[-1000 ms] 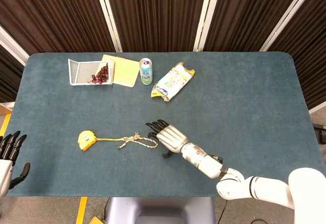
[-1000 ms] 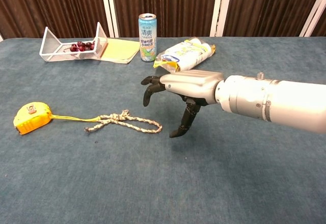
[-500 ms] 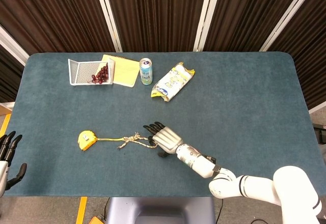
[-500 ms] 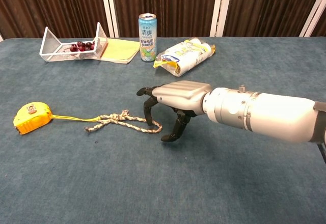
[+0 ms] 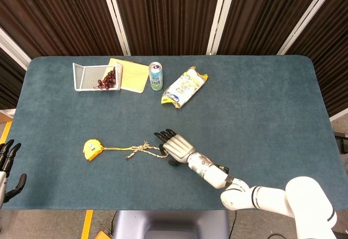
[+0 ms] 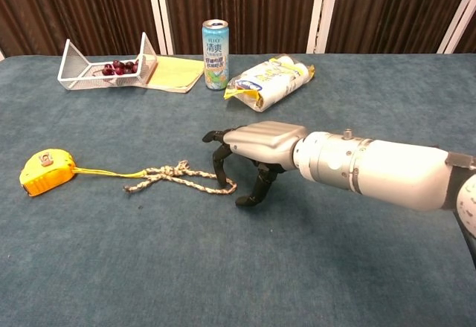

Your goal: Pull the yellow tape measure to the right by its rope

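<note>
A: Lying at the left-front of the table (image 5: 261,114) is the yellow tape measure (image 5: 92,149), flat on the blue cloth, case toward the left. Confirm from chest view?

B: Confirmed, yellow tape measure (image 6: 46,171) flat. A thin yellow cord leaves it rightward and joins the rope (image 6: 181,178), knotted near the middle, far end looped.

A: Rope (image 5: 145,150) runs right from the case. Right hand (image 5: 174,145) sits over the loop end, palm down.

B: Right hand (image 6: 256,147) arched above the cloth, fingers (image 6: 220,165) curled downward, tips at the rope's right loop, thumb planted on the cloth just right of it. Touching the rope; cannot tell whether it is actually pinched.

A: Left hand (image 5: 7,163) at the far left edge, off the table, fingers apart, holding nothing.

B: Back row, well apart from the rope: wire basket (image 6: 74,67) with dark red grapes (image 6: 119,68), yellow notepad (image 6: 177,72) touching it, upright can (image 6: 216,44), then a snack bag (image 6: 269,80) lying on its side.
</note>
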Available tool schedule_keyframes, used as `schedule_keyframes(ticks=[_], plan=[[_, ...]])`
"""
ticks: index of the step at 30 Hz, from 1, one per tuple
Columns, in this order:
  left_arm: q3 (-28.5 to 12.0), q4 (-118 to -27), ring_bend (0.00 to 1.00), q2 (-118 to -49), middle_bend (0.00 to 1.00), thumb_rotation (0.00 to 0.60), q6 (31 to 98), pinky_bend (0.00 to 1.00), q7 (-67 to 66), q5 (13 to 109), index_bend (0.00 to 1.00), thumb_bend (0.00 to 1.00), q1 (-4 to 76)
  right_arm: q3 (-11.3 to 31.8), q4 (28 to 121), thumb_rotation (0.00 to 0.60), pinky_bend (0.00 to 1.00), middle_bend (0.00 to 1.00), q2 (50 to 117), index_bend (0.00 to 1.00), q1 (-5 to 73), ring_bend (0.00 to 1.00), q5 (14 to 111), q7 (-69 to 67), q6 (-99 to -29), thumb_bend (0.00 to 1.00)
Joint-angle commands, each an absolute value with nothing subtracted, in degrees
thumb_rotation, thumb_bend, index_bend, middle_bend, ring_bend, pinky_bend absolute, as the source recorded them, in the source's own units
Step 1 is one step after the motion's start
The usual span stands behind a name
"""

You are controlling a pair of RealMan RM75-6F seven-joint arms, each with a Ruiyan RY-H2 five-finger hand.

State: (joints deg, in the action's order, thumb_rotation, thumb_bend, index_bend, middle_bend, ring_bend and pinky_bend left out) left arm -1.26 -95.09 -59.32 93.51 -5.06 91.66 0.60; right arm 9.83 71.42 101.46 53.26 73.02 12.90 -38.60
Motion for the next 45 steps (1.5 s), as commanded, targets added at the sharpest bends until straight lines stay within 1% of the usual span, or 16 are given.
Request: schedule_keyframes(ticks=[1,9,14,20,28,35,45], plan=[[-1.21,-95.13,0.00,-59.23,0.00,0.600,93.68,0.02,-5.00,91.86,0.04,0.43,0.51,9.66,71.06,0.600,0.00,0.05,101.74,0.57,53.45,0.08,72.91,12.73,-38.67,0.39],[-1.20,-95.29,0.00,-58.90,0.00,0.600,94.15,0.02,-4.55,92.01,0.04,0.43,0.19,9.39,70.13,0.600,0.00,0.06,102.45,0.59,54.14,0.08,72.23,12.11,-38.14,0.40],[-1.24,-95.21,0.00,-58.65,0.00,0.600,94.30,0.02,-4.02,91.99,0.04,0.43,0.05,9.03,69.74,0.600,0.00,0.08,102.73,0.66,54.41,0.10,72.20,12.23,-38.26,0.45],[-1.33,-95.11,0.00,-58.23,0.00,0.600,94.90,0.02,-3.00,92.03,0.04,0.43,-0.28,8.65,70.19,0.600,0.00,0.10,102.36,0.72,54.50,0.11,72.08,12.56,-38.52,0.48],[-1.37,-95.23,0.00,-58.16,0.00,0.600,95.08,0.02,-3.02,92.14,0.04,0.43,-0.43,7.54,70.82,0.600,0.00,0.10,101.09,0.73,54.27,0.12,71.41,13.84,-38.29,0.50],[-1.39,-95.14,0.00,-58.21,0.00,0.600,95.11,0.02,-3.22,92.18,0.04,0.43,-0.52,7.40,71.26,0.600,0.00,0.10,98.85,0.73,53.70,0.13,70.65,13.97,-38.77,0.50],[-1.45,-95.36,0.00,-58.53,0.00,0.600,95.07,0.02,-4.08,92.27,0.04,0.43,-0.54,5.97,74.62,0.600,0.00,0.10,91.75,0.74,51.09,0.13,71.67,13.29,-41.33,0.51]])
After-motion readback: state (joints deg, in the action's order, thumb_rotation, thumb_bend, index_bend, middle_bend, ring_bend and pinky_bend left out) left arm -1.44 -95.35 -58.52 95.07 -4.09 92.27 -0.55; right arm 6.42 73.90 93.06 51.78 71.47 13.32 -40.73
